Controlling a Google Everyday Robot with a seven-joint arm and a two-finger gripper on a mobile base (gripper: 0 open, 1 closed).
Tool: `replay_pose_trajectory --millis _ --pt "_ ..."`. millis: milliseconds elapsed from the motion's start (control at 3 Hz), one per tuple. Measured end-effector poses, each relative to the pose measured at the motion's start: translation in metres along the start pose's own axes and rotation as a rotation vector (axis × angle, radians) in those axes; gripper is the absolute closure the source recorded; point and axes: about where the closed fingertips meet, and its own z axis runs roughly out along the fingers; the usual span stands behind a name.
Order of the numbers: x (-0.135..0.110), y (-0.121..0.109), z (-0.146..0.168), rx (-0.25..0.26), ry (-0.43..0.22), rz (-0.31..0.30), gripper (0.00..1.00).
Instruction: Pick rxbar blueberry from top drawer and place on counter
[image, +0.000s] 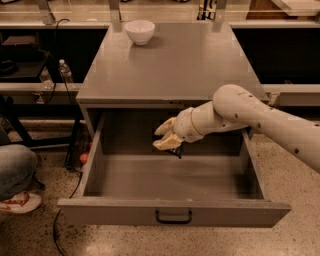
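Observation:
The top drawer stands pulled out, its floor bare. My gripper hangs above the back of the drawer, just below the counter's front edge. It is shut on the rxbar blueberry, whose dark wrapper shows only as a small corner under the fingers. The grey counter lies above and behind the gripper. My white arm reaches in from the right.
A white bowl sits at the back left of the counter. A person's knee and shoe are at the left on the floor. A water bottle stands on a side shelf at the left.

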Motion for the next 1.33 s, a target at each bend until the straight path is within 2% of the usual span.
replay_pose_trajectory --millis 333,1000,1333 --pt "-0.006 -0.007 -0.034 0.080 0.046 -0.030 1.00" --pt "-0.035 -0.028 -0.137 0.325 0.229 -0.160 1.00" --pt "-0.041 -0.028 -0.142 0.336 0.238 -0.178 1.00"
